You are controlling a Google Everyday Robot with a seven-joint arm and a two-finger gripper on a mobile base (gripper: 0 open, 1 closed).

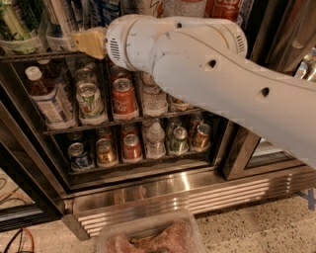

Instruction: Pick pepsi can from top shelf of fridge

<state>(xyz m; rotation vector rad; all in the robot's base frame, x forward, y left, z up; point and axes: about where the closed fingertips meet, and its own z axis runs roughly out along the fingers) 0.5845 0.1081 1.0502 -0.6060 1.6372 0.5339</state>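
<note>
The fridge [163, 190] stands open in front of me, with wire racks and a ribbed steel base. The top shelf [34, 56] runs along the top of the view, and its clear trays [19, 45] are cut off by the frame. Only the lower part of a deep blue can with white streaks, the pepsi can [109, 11], shows at the top edge. My white arm [207, 74] crosses from the right. My gripper [89, 42], with a beige tip, is at the shelf's front bar, just below and left of the blue can.
A red cola can [222, 7] stands on the top shelf to the right. The middle rack holds a white-green can [92, 101], a red can [123, 97] and a white-capped bottle [45, 96]. The lower rack holds several cans and a water bottle [155, 139]. A plastic tub [153, 236] lies on the floor in front.
</note>
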